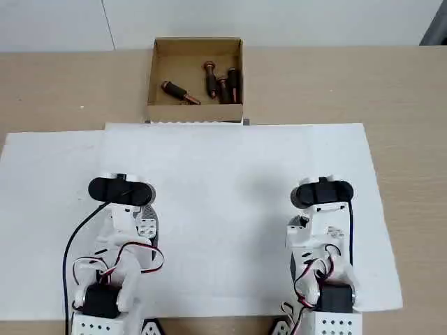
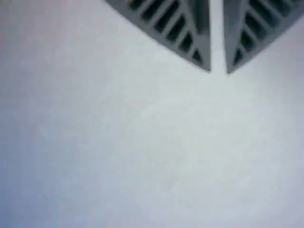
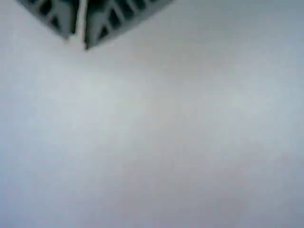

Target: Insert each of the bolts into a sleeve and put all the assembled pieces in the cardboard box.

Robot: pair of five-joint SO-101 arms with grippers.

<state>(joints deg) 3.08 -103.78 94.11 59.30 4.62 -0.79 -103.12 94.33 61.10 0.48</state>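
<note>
Tabletop of pale wood-grain laminate (image 1: 412,105) spans the high view, and over its lower two thirds lies a wide white paper sheet (image 1: 237,174). On that sheet two white plastic arms with black wrist housings sit folded back, one arm (image 1: 119,223) at 7 o'clock and the other arm (image 1: 318,230) at 5 o'clock; both wrist views look down on plain white paper, so I cannot tell which arm is which from above. The shallow square brown cardboard box (image 1: 155,77) stands at 12 o'clock, just beyond the sheet's far edge and well apart from both arms. The left gripper (image 2: 218,70), grey ribbed plastic, hangs over bare paper with its fingers drawn to a narrow slit and nothing between them. The right gripper (image 3: 76,43) does likewise, its fingers closer yet and holding nothing. Inside the box lie what look like four dark, copper-toned bolt-and-sleeve pieces: one slanted piece (image 1: 179,92) at the box's 8 o'clock and a cluster of three (image 1: 223,84), touching or nearly so, at its 3 o'clock. They are too small to confirm that each bolt is seated in its sleeve. Since every bolt and sleeve I can find lies in the box, the task looks complete, with little or nothing left.
</note>
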